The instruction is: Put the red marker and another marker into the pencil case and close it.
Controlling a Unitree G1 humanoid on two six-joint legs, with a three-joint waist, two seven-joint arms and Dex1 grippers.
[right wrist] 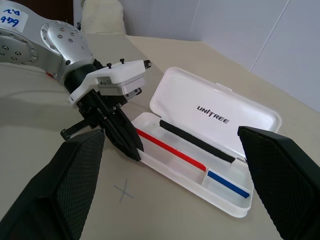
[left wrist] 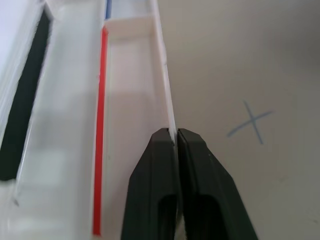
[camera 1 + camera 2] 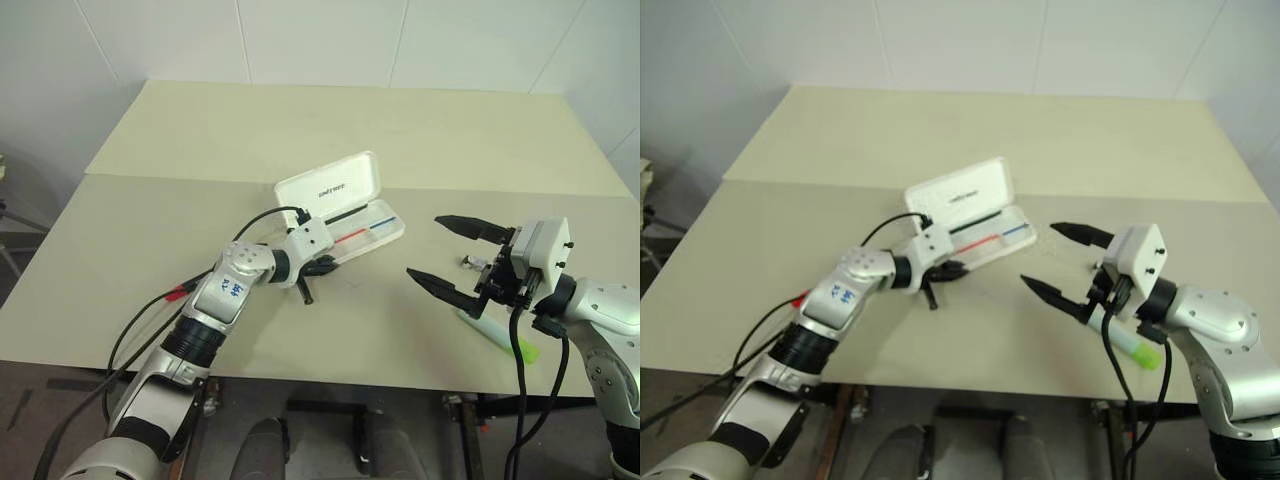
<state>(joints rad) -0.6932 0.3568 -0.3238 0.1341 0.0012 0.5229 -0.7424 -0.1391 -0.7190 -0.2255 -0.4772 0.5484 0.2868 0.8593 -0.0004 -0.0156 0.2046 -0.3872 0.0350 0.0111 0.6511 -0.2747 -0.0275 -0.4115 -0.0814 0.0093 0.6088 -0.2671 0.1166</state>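
The white pencil case (image 3: 330, 187) lies open mid-table, lid propped up behind, with red and blue lines in its tray. A flat black strip lies inside along the hinge; the red marker lies on the table by my left arm. My left gripper (image 3: 325, 265) is shut, its tips pinching the thin front wall of the case (image 2: 167, 107) near the left end. The other marker (image 3: 500, 335), pale mint with a lime cap, lies on the table under my right hand. Hovering to the right of the case, my right gripper (image 3: 423, 246) is wide open and holds nothing.
A blue X (image 2: 252, 125) is drawn on the tabletop just in front of the case. The beige table (image 3: 200, 200) stretches wide behind and to the left, with white walls beyond. Black cables hang from both arms near the front edge.
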